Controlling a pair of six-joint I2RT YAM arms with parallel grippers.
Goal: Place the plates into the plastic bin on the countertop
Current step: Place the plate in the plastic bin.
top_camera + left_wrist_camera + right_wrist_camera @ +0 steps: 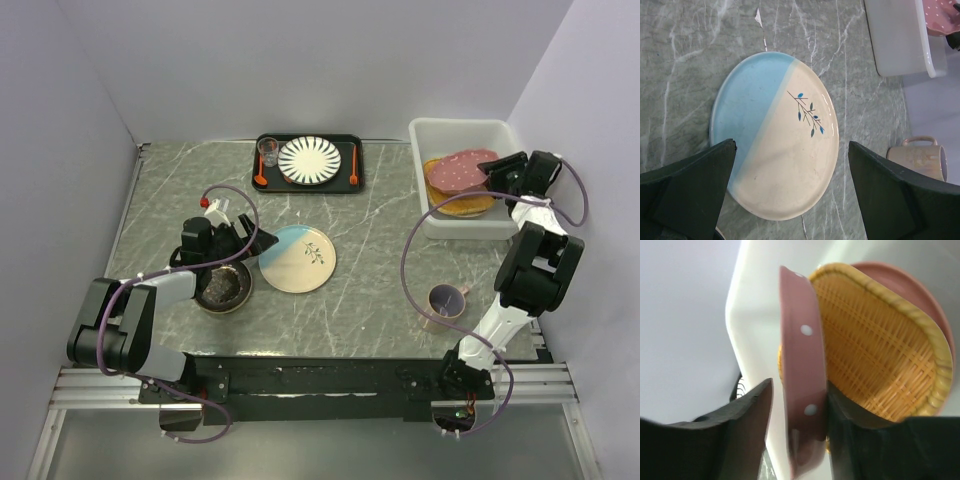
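Note:
The pink dotted plate (462, 168) lies tilted in the white plastic bin (450, 127), on top of the tan woven plate (462, 205). My right gripper (497, 172) straddles the pink plate's rim (802, 365) at the bin's right side. It is open: one finger touches the rim and the other stands apart from it. The woven plate (875, 350) lies just beyond. My left gripper (791, 145) hovers wide open over the left edge of the pale blue-cream leaf plate (775, 135) on the countertop (380, 240). A dark brown patterned plate (225, 287) sits under the left arm.
A black tray (345, 180) at the back holds a striped plate (309, 159), a glass (268, 151) and orange utensils. A pink mug (447, 299) stands near the right arm's base. Walls close in the left, back and right sides.

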